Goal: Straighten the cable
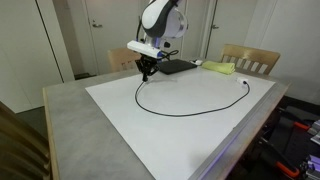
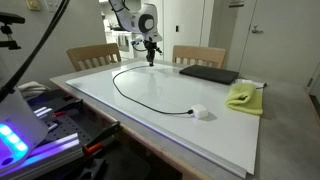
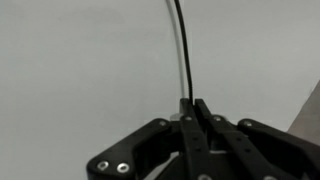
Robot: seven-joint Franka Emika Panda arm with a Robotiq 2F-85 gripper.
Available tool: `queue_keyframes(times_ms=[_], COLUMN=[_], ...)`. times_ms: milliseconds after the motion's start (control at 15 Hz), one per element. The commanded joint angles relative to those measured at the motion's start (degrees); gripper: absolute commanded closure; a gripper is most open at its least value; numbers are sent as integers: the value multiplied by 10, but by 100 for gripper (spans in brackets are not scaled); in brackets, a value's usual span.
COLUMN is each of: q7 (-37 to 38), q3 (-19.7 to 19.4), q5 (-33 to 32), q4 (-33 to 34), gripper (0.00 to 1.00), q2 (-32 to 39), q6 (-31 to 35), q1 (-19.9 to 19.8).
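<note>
**Tool [image 3: 194, 104] clenched on one end of the cable [image 3: 183, 45]**

Up close in the wrist view, both fingers press together on the thin black cord, which runs straight away over the white counter [image 2: 160, 135]. In an exterior view the cable [image 2: 118, 85] bows out to the left, then sweeps right. Its free end lies near a yellow cloth [image 2: 243, 96], with a flat black pad [image 2: 210, 73] behind.

The pincer [image 2: 151, 60] grips one end of the curved cable [image 2: 114, 80].

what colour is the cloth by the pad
Yellow; the cloth shows best in an exterior view.
</note>
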Motion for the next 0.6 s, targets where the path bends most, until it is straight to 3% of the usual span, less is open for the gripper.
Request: queue_keyframes(times_ms=[0,200,533], q7=[-8,-62,-215], q3=[-11,12,79], q5=[13,13,51], q4=[1,14,65], gripper=[98,98,98], q2=[0,9,34], q6=[-2,8,14], q1=[9,1,-10])
